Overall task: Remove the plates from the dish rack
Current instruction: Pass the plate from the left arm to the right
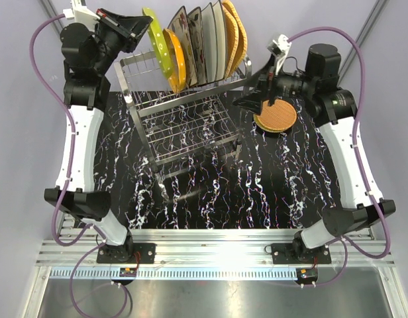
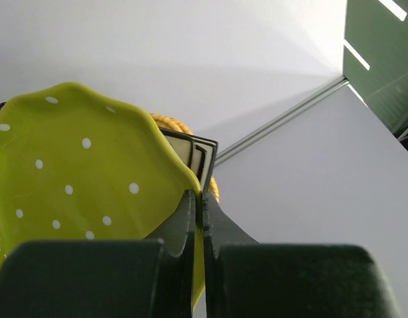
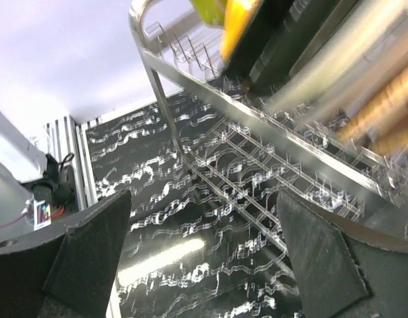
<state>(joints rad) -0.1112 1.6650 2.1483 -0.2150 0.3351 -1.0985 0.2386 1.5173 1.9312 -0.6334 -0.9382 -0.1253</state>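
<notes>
The steel dish rack stands at the back middle of the table, with several plates upright in its top prongs. From the left they are a dotted lime-green plate, an orange scalloped one, square floral and white ones and woven tan-orange ones. My left gripper is shut on the lime-green plate's rim, its jaws pinching the edge. A round woven plate lies flat on the table right of the rack. My right gripper is open and empty beside it, facing the rack.
The black marbled tabletop spreads in front of the rack. The rack's lower tier holds nothing. Grey walls close in at the back and sides. The aluminium rail with both arm bases runs along the near edge.
</notes>
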